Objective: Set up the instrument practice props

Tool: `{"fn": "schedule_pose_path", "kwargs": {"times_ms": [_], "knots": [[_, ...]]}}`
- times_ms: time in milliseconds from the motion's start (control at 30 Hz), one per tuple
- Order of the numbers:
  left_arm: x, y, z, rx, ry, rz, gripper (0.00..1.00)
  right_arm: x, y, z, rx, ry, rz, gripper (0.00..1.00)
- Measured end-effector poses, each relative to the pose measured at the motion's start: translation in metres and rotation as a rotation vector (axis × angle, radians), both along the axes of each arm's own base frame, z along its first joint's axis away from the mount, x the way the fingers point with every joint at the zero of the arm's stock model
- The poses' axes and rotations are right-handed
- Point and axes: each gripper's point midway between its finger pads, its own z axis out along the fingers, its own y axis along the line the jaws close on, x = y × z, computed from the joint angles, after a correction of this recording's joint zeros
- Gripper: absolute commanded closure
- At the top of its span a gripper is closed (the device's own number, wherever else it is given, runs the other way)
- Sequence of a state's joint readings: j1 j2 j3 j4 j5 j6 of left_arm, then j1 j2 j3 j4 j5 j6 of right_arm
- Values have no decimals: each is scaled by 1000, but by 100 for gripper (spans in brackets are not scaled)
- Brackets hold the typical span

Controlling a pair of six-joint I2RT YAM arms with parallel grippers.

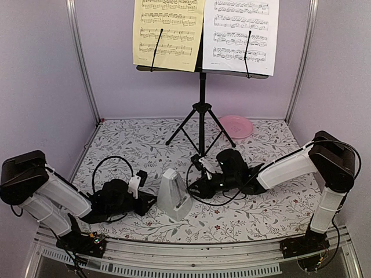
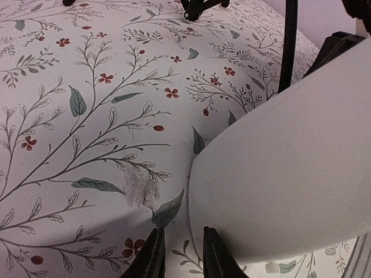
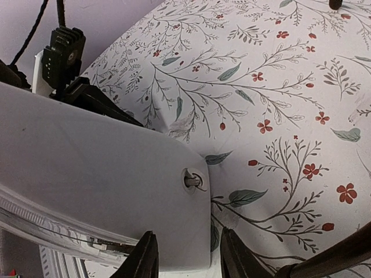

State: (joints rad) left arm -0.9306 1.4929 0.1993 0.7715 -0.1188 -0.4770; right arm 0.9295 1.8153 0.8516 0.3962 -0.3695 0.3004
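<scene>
The black music stand (image 1: pixel 202 92) stands upright at the back on tripod legs. A yellowish sheet (image 1: pixel 168 32) and a white sheet (image 1: pixel 242 35) rest on it side by side. The pale-grey pyramid metronome (image 1: pixel 174 196) stands upright on the cloth between my grippers. My left gripper (image 1: pixel 149 202) lies low against its left side, jaws slightly apart (image 2: pixel 182 260), with the metronome face (image 2: pixel 284 174) just to their right. My right gripper (image 1: pixel 194 186) is open at its right side (image 3: pixel 188 258), with a corner of the metronome (image 3: pixel 98 168) between the fingers.
A pink round plate (image 1: pixel 236 125) lies at the back right near the stand's legs. The floral cloth (image 1: pixel 261 197) covers the table. Pale walls close in the sides and back. A stand leg (image 2: pixel 288 46) rises just behind the metronome.
</scene>
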Motion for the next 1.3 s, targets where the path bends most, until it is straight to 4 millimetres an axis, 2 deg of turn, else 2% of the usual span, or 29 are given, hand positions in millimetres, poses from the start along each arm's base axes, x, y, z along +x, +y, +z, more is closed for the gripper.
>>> {"fn": "schedule_pose_path", "kwargs": {"times_ms": [200, 400, 633, 800, 967, 1100, 1300], "knots": [[-15, 13, -3, -6, 49, 27, 76, 0, 0, 0, 0, 0, 0, 62], [-32, 7, -4, -6, 81, -15, 76, 0, 0, -1, -3, 0, 0, 63], [-35, -1, -12, 13, 111, -39, 76, -1, -2, -5, -20, 1, -6, 64], [-28, -11, -14, 19, 108, -41, 76, -5, -2, -8, -31, -1, -2, 65], [-16, -12, -16, 23, 101, -32, 75, -15, -1, -13, -44, 7, 14, 65], [4, -16, -10, 17, 77, -14, 75, -26, -2, -20, -65, 24, 29, 65], [33, -32, 8, -22, 21, -23, 73, -40, 2, -24, -70, 54, 33, 61]]}}
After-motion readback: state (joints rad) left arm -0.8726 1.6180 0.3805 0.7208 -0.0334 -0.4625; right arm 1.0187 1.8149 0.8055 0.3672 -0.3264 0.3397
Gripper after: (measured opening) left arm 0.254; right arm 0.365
